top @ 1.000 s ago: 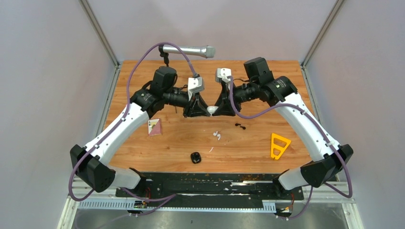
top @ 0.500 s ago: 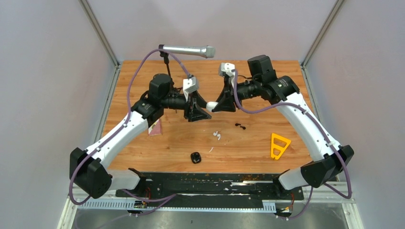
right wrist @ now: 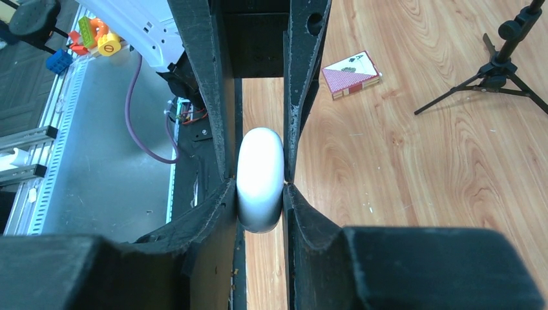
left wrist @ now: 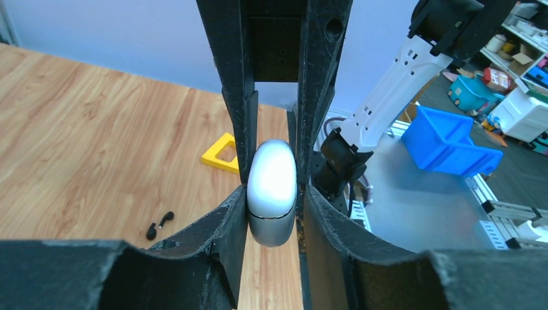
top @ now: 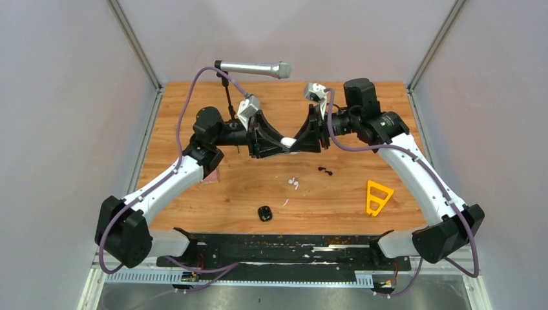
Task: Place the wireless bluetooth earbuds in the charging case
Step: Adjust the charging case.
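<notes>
My right gripper is shut on and my left part open around the same closed white charging case (top: pixel 289 141), held above the table's middle back. My left gripper (top: pixel 279 143) reaches it from the left and my right gripper (top: pixel 299 142) from the right, fingers facing each other. The case is between the jaws in the left wrist view (left wrist: pixel 272 192) and the right wrist view (right wrist: pixel 260 177). The white earbuds (top: pixel 294 183) lie on the wood below it. The black earbuds (top: pixel 325 170) lie to their right and show in the left wrist view (left wrist: pixel 159 225). A small black case (top: pixel 264 213) sits nearer the front.
A silver microphone (top: pixel 252 67) on a black tripod stand (right wrist: pixel 497 74) stands at the back. A red card deck (top: pixel 210 173) lies by the left arm. A yellow triangle (top: pixel 378 196) lies at the right. A small white speck (top: pixel 285 202) lies near the black case.
Both grippers have lifted the white case slightly and tipped flatter. The left wrist has drawn back to the left, the right wrist to the right. The earbuds have not moved.
</notes>
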Controlling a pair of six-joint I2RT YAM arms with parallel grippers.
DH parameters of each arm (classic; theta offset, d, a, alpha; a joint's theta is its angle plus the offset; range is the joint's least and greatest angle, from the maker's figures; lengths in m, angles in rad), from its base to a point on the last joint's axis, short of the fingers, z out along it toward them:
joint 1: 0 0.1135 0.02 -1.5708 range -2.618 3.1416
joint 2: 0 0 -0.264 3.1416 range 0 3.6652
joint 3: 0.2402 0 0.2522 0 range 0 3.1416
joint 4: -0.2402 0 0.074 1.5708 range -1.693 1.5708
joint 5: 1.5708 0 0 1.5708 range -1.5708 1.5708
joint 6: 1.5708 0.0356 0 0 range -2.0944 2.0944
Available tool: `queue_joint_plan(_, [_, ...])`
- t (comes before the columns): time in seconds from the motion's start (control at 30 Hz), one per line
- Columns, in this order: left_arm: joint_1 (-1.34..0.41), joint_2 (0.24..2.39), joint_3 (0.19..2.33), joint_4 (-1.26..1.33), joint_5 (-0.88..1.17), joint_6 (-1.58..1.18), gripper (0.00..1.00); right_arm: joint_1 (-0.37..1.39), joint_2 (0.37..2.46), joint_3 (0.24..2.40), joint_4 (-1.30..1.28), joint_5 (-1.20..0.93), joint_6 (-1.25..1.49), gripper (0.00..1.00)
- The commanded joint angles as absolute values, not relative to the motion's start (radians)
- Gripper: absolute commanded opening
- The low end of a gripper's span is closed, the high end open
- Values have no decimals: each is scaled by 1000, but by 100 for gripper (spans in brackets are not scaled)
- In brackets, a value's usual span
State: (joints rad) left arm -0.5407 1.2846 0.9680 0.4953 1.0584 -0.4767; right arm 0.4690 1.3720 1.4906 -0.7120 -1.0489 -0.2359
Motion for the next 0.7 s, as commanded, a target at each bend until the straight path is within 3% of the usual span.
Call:
queue_joint_plan(0.0, [-548,1301,1003,557,1086,-528,46,471,1353,1515,-643,-1059,-221,0])
queue_joint_plan(0.2, [-548,1318,1001,584,1088,-554,46,470,1354,1552,-651,-1055,-232,0])
queue_joint_plan(0.53, [-548,1325,996,611,1092,-558,37,472,1387,1623,-776,-1008,-374,0])
queue_joint_plan(0.67, [-548,1327,997,617,1092,-561,40,475,1393,1616,-791,-998,-385,0])
